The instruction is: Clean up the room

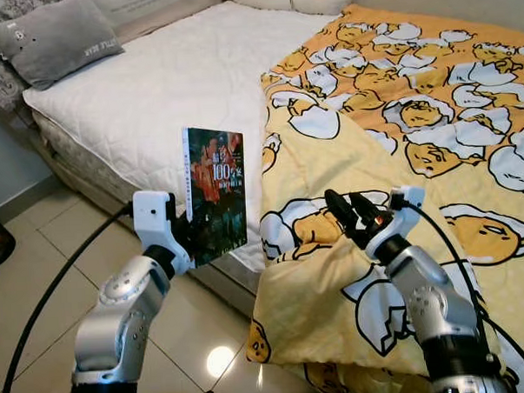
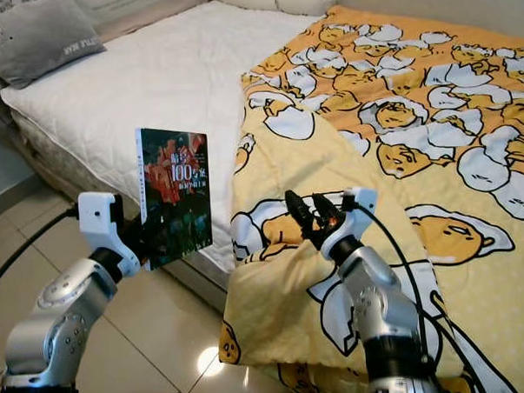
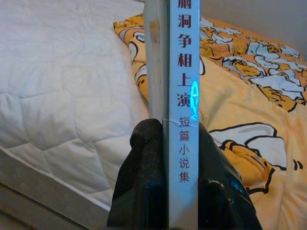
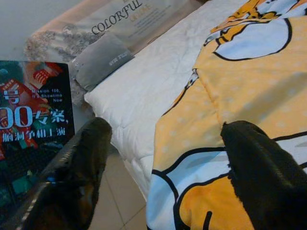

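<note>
A book (image 1: 215, 194) with a dark red and green cover stands upright in front of the bed's edge. My left gripper (image 1: 187, 239) is shut on its lower part. In the left wrist view the black fingers (image 3: 144, 182) clamp the pale blue spine (image 3: 183, 110). My right gripper (image 1: 352, 217) hovers open over the hanging edge of a yellow cartoon-print quilt (image 1: 416, 129), holding nothing. In the right wrist view its two fingers (image 4: 254, 163) stand apart, with the book (image 4: 33, 120) off to one side.
A white mattress (image 1: 170, 87) runs across the back, with a grey pillow (image 1: 55, 36) at its far left corner. The quilt drapes down over the bed's near side to the tiled floor (image 1: 31, 276). A black cable (image 1: 49, 301) loops beside my left arm.
</note>
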{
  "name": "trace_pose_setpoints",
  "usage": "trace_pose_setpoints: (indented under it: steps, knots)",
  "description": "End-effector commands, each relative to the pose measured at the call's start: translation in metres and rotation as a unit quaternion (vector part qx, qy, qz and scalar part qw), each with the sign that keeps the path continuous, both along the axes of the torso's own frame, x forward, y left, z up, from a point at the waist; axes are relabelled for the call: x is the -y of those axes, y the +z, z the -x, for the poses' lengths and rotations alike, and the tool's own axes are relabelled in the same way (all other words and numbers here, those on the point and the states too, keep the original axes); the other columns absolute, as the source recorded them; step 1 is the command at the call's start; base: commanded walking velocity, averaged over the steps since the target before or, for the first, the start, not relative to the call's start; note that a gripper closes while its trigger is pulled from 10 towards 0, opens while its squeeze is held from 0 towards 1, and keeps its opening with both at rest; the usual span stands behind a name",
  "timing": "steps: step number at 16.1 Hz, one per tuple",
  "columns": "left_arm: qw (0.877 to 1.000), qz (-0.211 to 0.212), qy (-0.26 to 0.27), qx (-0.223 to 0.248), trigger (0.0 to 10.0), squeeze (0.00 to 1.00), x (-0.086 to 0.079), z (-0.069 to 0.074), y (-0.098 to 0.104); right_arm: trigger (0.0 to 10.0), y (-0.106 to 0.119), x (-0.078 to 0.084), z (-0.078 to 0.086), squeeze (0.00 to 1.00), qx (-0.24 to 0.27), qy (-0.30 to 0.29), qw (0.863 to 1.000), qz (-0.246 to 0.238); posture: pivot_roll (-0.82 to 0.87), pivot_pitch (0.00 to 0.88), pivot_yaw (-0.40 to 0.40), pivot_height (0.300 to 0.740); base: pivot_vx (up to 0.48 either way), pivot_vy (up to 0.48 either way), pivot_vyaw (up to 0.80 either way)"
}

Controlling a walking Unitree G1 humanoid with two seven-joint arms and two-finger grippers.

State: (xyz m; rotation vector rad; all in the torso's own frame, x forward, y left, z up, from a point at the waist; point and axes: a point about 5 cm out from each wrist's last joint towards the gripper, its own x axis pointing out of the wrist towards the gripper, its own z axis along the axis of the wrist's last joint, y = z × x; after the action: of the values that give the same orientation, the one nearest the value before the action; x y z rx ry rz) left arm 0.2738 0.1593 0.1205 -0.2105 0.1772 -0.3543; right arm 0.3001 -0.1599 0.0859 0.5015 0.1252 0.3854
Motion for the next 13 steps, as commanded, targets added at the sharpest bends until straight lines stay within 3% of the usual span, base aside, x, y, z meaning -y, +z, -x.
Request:
trace_pose_setpoints:
  steps: [1, 5, 7, 8, 9, 10, 11, 13]
  knots:
    - [0.999, -0.004, 0.005, 0.032, 0.0, 0.0, 0.0, 0.001, 0.012, 10.0, 0.002, -0.003, 0.003, 1.0, 0.002, -0.002, 1.0, 0.012, 0.0, 0.0, 0.072, 0.74, 0.0, 0.0, 0.0]
    - [1.0, -0.004, 0.014, 0.026, 0.0, 0.0, -0.001, 0.004, 0.007, 10.0, 0.002, -0.005, 0.011, 1.0, 0.007, -0.012, 0.999, 0.04, -0.01, 0.0, 0.073, 0.74, 0.0, 0.0, 0.0]
    - [1.0, 0.005, 0.008, 0.027, 0.0, 0.0, 0.001, 0.006, 0.006, 10.0, 0.003, 0.001, 0.011, 1.0, 0.012, -0.037, 0.995, 0.09, -0.01, 0.0, 0.07, 0.74, 0.0, 0.0, 0.0]
    - [1.0, 0.006, 0.004, 0.024, 0.0, 0.0, 0.003, 0.007, 0.005, 10.0, 0.005, 0.008, 0.009, 1.0, 0.025, -0.08, 0.989, 0.124, -0.01, 0.0, 0.068, 0.74, 0.0, 0.0, 0.0]
    - [1.0, -0.012, 0.006, 0.014, 3.7, 0.0, 0.003, 0.009, 0.003, 10.0, 0.009, 0.013, 0.007, 0.04, 0.038, -0.122, 0.981, 0.144, -0.01, 0.0, 0.068, 0.74, 0.0, 0.0, 0.0]
    - [0.999, -0.029, 0.017, 0.003, 10.0, 0.0, 0.002, 0.009, 0.0, 10.0, 0.009, 0.014, 0.007, 0.0, 0.038, -0.132, 0.98, 0.145, -0.01, 0.0, 0.067, 0.74, 0.0, 0.0, 0.0]
    - [0.998, -0.031, 0.047, 0.003, 10.0, 0.0, 0.001, 0.009, 0.0, 10.0, 0.007, 0.013, 0.012, 0.0, 0.032, -0.144, 0.98, 0.135, -0.01, 0.0, 0.065, 0.74, 0.0, 0.0, 0.0]
    - [0.996, -0.031, 0.085, -0.013, 10.0, 0.0, -0.003, 0.01, -0.004, 10.0, 0.002, 0.012, 0.016, 0.0, 0.024, -0.154, 0.974, 0.162, -0.02, 0.0, 0.07, 0.74, 0.0, 0.0, 0.0]
